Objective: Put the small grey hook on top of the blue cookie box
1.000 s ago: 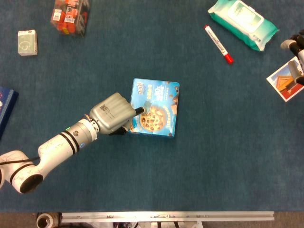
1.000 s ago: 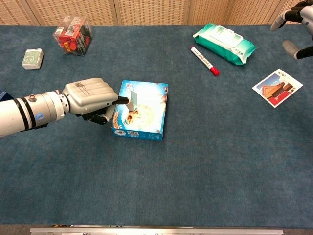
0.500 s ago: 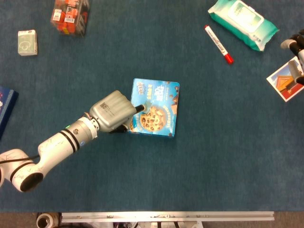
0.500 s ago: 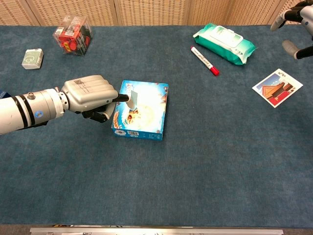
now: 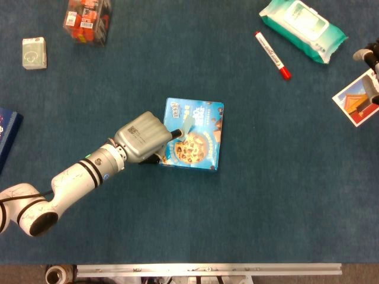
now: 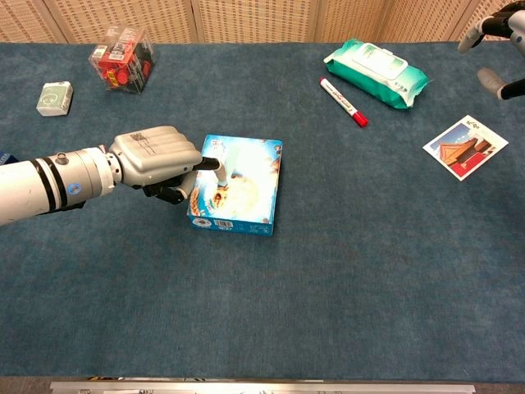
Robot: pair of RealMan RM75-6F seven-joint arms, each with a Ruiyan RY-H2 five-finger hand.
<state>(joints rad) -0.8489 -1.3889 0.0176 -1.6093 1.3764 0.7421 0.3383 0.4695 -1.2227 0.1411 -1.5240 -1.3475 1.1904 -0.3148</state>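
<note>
While the hook (image 5: pixel 185 126) sits pinched in the fingertips of the left hand (image 5: pixel 142 139), it hangs over the left half of the cookie box (image 5: pixel 201 139), close to or touching the lid; whether it rests there I cannot tell. Compared with a second ago, the hand has crept a little toward three o'clock and the hook looks lower and more tilted, so the placing step seems nearly finished and only the release remains. In the chest view the same hand (image 6: pixel 156 160) shows its fingers curled, the hook (image 6: pixel 220 168) poking out over the box (image 6: pixel 246 185).

Outward from the box, a red marker (image 5: pixel 272 55) and a pack of wipes (image 5: pixel 302 29) lie toward one o'clock, a picture card (image 5: pixel 353 100) toward three. The right hand (image 5: pixel 370 59) hovers at the edge near the card, fingers apart, holding nothing. Toward eleven o'clock stand a red packet (image 5: pixel 87 21) and a small pale box (image 5: pixel 34 53).
</note>
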